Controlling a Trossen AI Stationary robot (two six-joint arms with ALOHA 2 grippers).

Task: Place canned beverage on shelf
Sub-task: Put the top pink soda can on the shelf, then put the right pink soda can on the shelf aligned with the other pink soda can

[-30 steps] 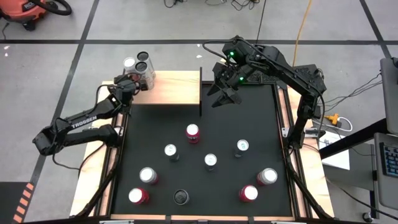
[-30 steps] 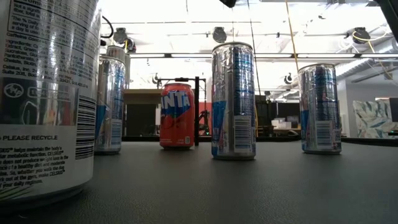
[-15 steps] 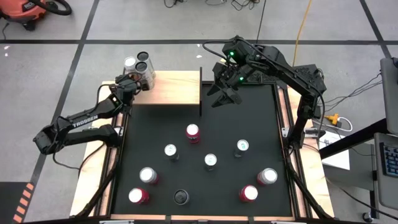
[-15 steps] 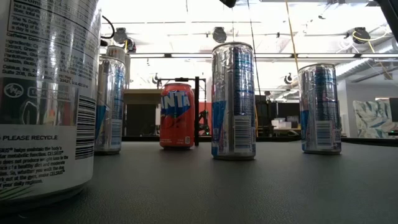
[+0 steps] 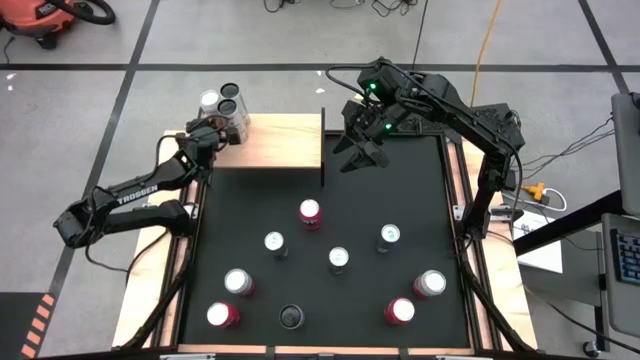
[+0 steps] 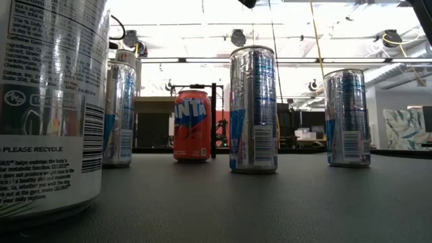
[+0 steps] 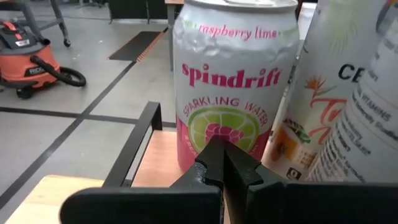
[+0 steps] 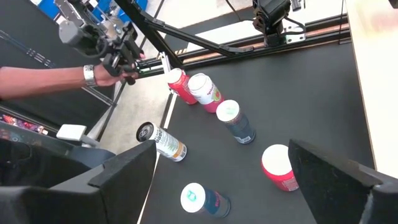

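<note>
The shelf [image 5: 280, 140], a pale wood board on thin black supports, stands at the mat's far left. Three cans [image 5: 228, 105] stand upright on its far left corner. The one nearest my left gripper is a white and pink Spindrift can [image 7: 233, 87], with two others beside it [image 7: 336, 93]. My left gripper [image 5: 208, 132] is shut at the shelf's left end, its tips [image 7: 221, 144] level with the Spindrift can's lower side. My right gripper [image 5: 360, 152] hangs open above the mat's far part, right of the shelf, with nothing between its fingers [image 8: 224, 180]. Several cans [image 5: 310, 212] stand on the mat. My left gripper's shut fingertips stand right in front of the Spindrift can's lower side [image 7: 217, 127], coming roughly level from the table's left. I cannot tell whether they touch it. The can stands upright on the shelf.
A black post [image 5: 322, 150] rises at the shelf's right end. The cans on the black mat [image 5: 420, 180] spread over its middle and near part, among them a red one [image 6: 192, 125] and tall silver ones [image 6: 253, 108]. A strip of mat lies bare in front of the shelf. A person's hand [image 8: 109, 73] shows beyond the table.
</note>
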